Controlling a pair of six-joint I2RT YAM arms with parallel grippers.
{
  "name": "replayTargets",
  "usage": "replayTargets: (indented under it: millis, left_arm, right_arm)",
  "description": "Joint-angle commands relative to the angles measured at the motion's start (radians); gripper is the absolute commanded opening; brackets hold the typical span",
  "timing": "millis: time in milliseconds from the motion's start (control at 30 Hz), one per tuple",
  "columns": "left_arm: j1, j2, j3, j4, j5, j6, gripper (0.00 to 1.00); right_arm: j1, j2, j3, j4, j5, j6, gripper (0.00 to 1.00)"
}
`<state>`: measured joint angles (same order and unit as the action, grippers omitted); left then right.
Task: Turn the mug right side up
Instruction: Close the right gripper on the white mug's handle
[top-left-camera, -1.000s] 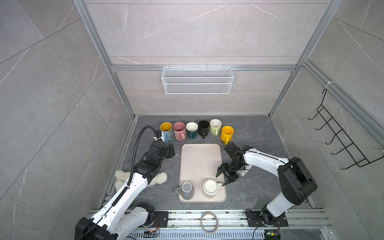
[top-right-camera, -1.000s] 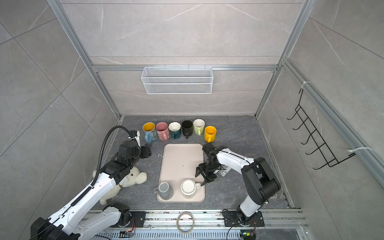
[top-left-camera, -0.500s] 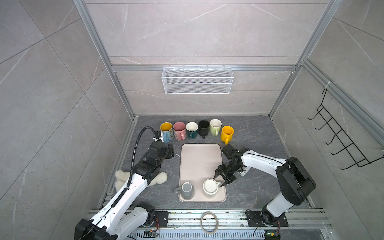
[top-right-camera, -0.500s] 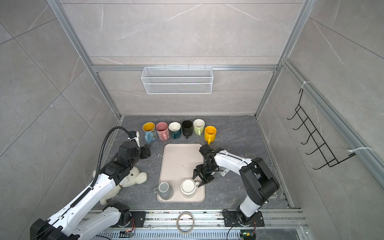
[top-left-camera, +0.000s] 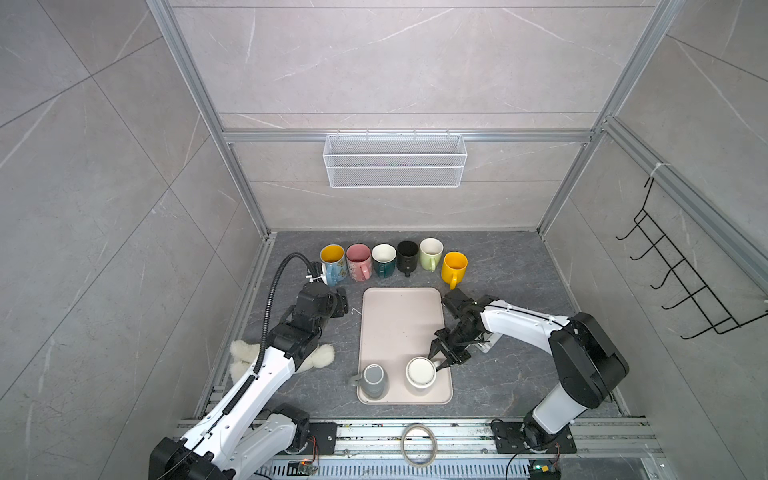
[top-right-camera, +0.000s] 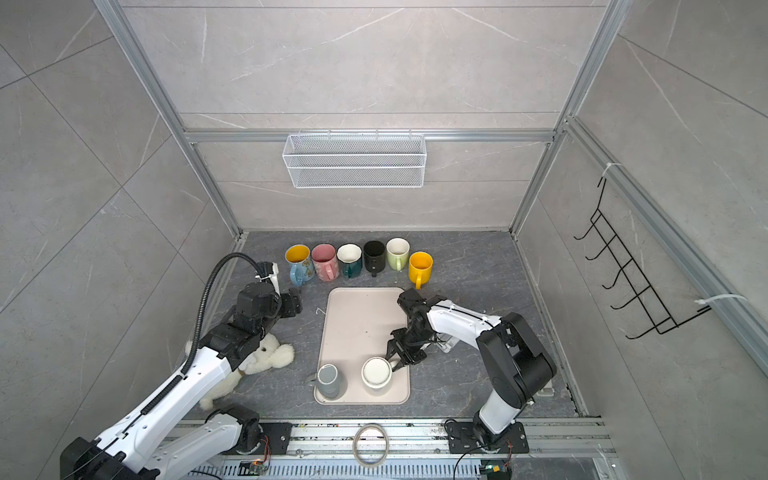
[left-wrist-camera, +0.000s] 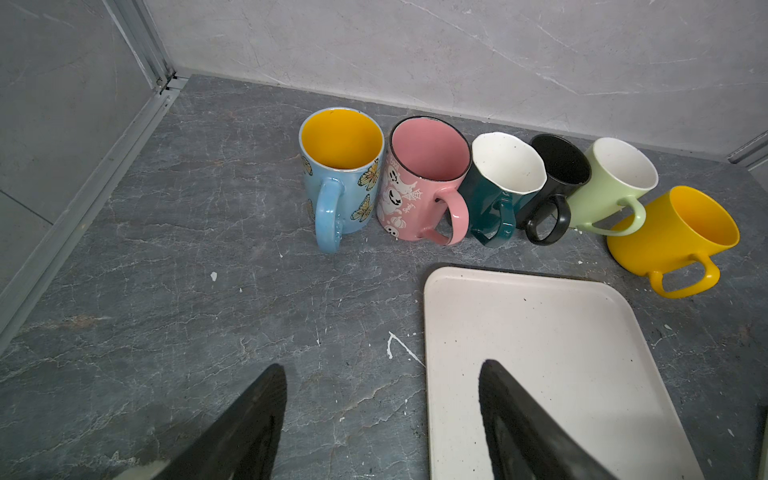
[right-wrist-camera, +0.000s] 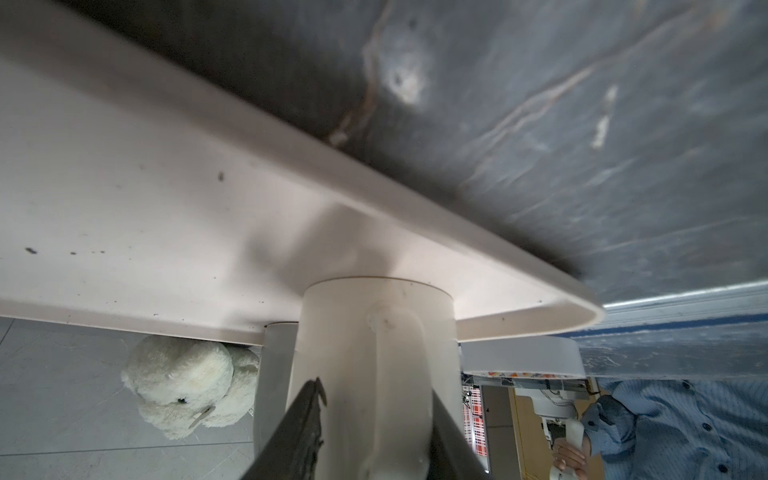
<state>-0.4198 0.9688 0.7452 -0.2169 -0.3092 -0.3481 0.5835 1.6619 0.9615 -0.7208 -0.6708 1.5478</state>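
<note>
Right wrist view: white mug (right-wrist-camera: 374, 332) is sitting mouth-down on the tray (right-wrist-camera: 166, 174), with its handle (right-wrist-camera: 399, 374) pointing at the camera. The right end effector (right-wrist-camera: 376, 399) is straddling that handle with jaws partly spread and a gap showing on one side. It is not reading as a pinch yet, and the rim is resting flat on the tray.

In both top views the white mug (top-left-camera: 420, 371) is standing at the tray's near right corner. A grey mug (top-left-camera: 373, 378), also inverted, is standing just beside it to the left, not touching.

The left end effector (left-wrist-camera: 382, 370) is hanging over the table (left-wrist-camera: 187, 311) off the tray's far left corner, jaws wide and holding nothing.

Handling, as judged:
- The mug is looking like glazed ceramic: stiff, slick, fairly heavy for a fingertip hold, and likely to chip if dropped.
- The body is looking too broad for these jaws, so the handle is the place to take it.
- The pads are best laid flat on the handle's sides, deep in near the wall.
- The weight is hanging off to one side of such a hold, so the mug may be swinging in the pads during the turn.
- The lift needs to be clearing the tray lip and keeping off the grey mug.
</note>
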Motion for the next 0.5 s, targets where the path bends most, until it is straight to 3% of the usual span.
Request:
replayTargets:
  millis: [0,100,200,467]
  left_arm:
    - [0.006,0.002,0.006,0.017,-0.011,-0.005,0.75]
    - [0.006,0.005,0.006,0.018,-0.01,-0.004,0.75]
    - [0.006,0.008,0.007,0.017,-0.007,-0.007,0.75]
    - [0.006,0.016,0.036,0.017,0.024,-0.009,0.75]
  right_arm:
    - [0.003,0.009,0.014,-0.015,-0.009,-0.012,0.34]
    - [0.003,0.005,0.014,-0.014,-0.007,-0.013,0.22]
    - [0.003,0.002,0.017,-0.015,-0.004,-0.024,0.0]
    - [0.003,-0.026,0.083,0.008,0.075,-0.191,0.0]
